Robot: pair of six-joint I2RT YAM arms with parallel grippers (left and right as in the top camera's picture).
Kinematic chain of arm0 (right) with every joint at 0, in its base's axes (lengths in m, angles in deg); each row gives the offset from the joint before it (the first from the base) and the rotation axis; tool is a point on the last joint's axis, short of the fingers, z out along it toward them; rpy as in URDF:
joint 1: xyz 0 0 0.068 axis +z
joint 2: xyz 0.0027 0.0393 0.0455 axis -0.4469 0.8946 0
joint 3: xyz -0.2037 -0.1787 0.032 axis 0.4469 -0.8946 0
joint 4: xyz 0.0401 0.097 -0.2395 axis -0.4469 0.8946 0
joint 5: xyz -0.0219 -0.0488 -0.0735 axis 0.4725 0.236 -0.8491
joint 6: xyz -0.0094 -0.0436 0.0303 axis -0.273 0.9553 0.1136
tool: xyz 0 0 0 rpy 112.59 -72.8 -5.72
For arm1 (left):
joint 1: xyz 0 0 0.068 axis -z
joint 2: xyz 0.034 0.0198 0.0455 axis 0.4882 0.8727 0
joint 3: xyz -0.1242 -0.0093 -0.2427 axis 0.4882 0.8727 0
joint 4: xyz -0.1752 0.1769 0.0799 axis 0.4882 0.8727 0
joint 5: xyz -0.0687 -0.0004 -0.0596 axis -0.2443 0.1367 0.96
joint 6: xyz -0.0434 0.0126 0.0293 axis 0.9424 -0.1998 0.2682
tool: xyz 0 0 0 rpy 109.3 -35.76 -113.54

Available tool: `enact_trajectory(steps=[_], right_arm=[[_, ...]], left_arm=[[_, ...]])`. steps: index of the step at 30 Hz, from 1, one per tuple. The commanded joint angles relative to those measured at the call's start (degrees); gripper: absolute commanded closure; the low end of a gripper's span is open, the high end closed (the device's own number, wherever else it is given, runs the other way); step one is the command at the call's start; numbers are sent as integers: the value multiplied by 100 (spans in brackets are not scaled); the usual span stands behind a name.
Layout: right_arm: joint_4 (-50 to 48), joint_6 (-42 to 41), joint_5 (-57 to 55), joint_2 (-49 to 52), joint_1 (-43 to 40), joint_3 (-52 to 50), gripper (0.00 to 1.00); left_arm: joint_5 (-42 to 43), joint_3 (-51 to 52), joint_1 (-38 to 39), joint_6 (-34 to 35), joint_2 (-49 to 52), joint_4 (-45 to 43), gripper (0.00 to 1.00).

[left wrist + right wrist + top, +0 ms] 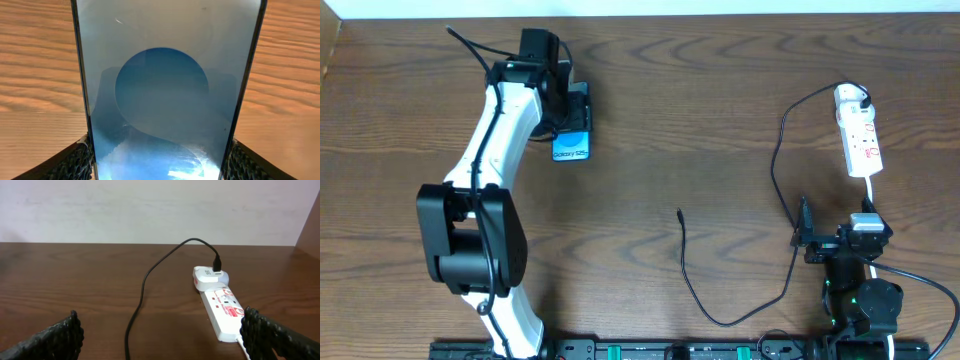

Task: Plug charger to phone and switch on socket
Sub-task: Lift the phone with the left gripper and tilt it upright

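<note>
Overhead, far left of the wooden table (670, 100): left tool (568, 112) closed on the phone (572, 148), gripping its two long edges, with the blue end and white "Galaxy S25" band poking out toward the near side. Left wrist view: phone (167, 90) filling the middle, blue-teal screen with a darker round disc, a ribbed black finger (75, 162) tight against each edge at the bottom corners, wood grain on both sides. Cannot tell whether lifted or resting on the table. Well apart, near the table's middle: small black connector tip (679, 212) of the charger (685, 265), lying free and touching nothing. From there, thin black cable looping down toward the near edge, up past the right arm, and arching over to the white plug (850, 97). At far right: white power strip (860, 140) with red marks, lying lengthwise, white cord (870, 190) trailing from its near end. Right wrist view: plug (210, 276) seated at the far end of the power strip (225, 312), black cable entering it from above. Right tool (835, 228) just short of the strip's near end, spread wide, holding nothing, one dark fingertip (55, 340) at each lower corner.
</note>
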Motion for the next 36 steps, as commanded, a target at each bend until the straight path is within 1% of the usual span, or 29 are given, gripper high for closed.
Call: enact_trajectory(steps=[1,3,5,8,9,11,12,13,22,23,25,27,30,36], right_arm=[[28,-59,9,-31,24,-7,1],[28,-57,9,-31,24,-7,1],[28,-57,9,-31,24,-7,1],[26,-57,9,-31,24,-7,1],[26,-57,9,-31,24,-7,1],[26,-57,9,-31,24,-7,1],[28,-57,9,-31,24,-7,1],[28,-57,9,-31,24,-7,1],[28,-57,9,-31,24,-7,1],[26,-57,9,-31,24,-7,1],[26,-57,9,-31,24,-7,1],[28,-57,9,-31,24,-7,1],[28,-57,9,-31,24,-7,1],[26,-57,9,-31,24,-7,1]], left_arm=[[1331,-79,2,603,-107,-76,92],[1969,-79,2,1082,-107,-203,92],[2533,-79,2,1792,-107,-323,93],[3040,-79,2,3403,-107,-321,92],[3300,-79,2,3733,-107,-273,93],[3849,-79,2,4177,-107,-310,93],[4321,-79,2,4500,-107,-306,92],[4527,-79,2,4513,-107,-310,93],[6262,-79,0,5615,-107,-306,92],[6465,-79,0,5886,-107,-306,93],[6568,-79,0,6196,-109,-299,92],[6585,-79,2,6758,-109,-243,93],[6631,-79,2,7178,-107,-243,93],[7110,-79,0,7350,-109,-243,92]])
